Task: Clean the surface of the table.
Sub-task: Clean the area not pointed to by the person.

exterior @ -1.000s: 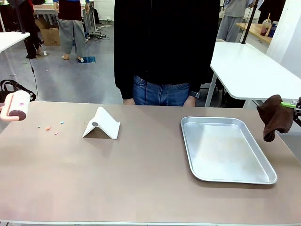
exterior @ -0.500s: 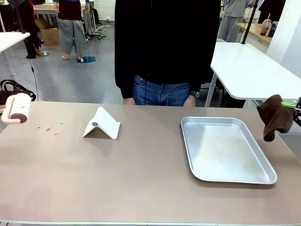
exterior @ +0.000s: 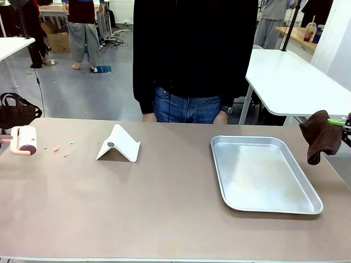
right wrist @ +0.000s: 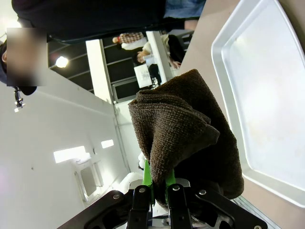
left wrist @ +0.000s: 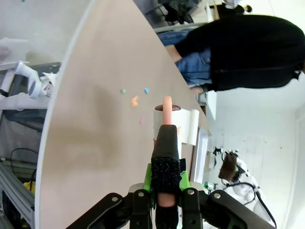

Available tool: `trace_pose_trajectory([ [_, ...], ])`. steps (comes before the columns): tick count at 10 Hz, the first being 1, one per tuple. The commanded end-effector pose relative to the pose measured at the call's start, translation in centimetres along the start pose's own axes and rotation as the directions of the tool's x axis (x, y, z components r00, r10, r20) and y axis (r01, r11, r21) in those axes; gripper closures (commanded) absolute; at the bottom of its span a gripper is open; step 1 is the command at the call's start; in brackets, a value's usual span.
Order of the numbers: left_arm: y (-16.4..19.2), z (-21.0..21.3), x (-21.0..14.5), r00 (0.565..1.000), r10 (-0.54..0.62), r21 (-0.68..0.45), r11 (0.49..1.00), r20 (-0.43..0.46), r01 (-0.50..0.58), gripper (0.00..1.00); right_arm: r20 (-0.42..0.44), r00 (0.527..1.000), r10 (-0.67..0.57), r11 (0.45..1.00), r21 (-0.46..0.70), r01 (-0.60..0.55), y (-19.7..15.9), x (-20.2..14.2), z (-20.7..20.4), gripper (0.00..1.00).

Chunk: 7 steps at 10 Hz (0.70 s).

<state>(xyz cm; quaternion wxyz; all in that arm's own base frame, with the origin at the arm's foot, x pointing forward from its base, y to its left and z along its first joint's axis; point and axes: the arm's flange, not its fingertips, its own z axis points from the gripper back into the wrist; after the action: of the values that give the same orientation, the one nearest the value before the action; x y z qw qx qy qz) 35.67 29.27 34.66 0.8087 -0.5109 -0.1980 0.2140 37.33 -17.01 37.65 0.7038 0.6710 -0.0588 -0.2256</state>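
Front view, read as a dial from the robot's side: the table (exterior: 164, 213), brownish-tan and matte, spans the whole foreground. At its 10 o'clock edge is a lint roller (exterior: 24, 141) with a pink handle and a white roll. In the left wrist view the left gripper (left wrist: 165, 172) is clamped tight on that handle, the roll pointing out over the tabletop. Just to the roller's 3 o'clock lie a few small coloured crumbs (exterior: 55, 148), orange, pink and blue-green, loose on the surface. Next, toward 11 o'clock, a white folded stand (exterior: 119, 144) sits like a little tent, apart from the crumbs. At 12 o'clock a person (exterior: 192, 55) in a black top and jeans stands against the far edge. Around 2 to 3 o'clock rests a shiny silver tray (exterior: 219, 175); its floor shows only faint yellowish smears. Past the tray, at the table's 3 o'clock edge, a dark brown cloth (exterior: 319, 137) hangs in the air, and the right wrist view shows the right gripper (right wrist: 157, 180) pinching it between its green pads, beyond the tray's rim.
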Motion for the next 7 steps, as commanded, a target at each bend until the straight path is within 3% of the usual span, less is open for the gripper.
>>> trace_pose_trajectory([
  [1, 0.0, -1.1, 0.9, 0.997, 0.057, 0.035, 0.998, 0.044, -0.058, 0.78, -0.007, 1.000, -0.003, 1.000, 0.004, 0.003, 0.4, 0.0, 0.0, 0.89],
  [4, 1.7, -1.9, 2.1, 0.993, 0.071, 0.139, 0.987, 0.097, -0.084, 0.78, -0.007, 1.000, -0.003, 1.000, 0.004, 0.003, 0.4, 0.0, 0.0, 0.89],
  [7, 2.7, -2.8, 2.2, 0.993, 0.077, 0.178, 0.980, 0.091, -0.092, 0.78, -0.007, 1.000, -0.003, 1.000, 0.004, 0.003, 0.4, 0.0, 0.0, 0.89],
])
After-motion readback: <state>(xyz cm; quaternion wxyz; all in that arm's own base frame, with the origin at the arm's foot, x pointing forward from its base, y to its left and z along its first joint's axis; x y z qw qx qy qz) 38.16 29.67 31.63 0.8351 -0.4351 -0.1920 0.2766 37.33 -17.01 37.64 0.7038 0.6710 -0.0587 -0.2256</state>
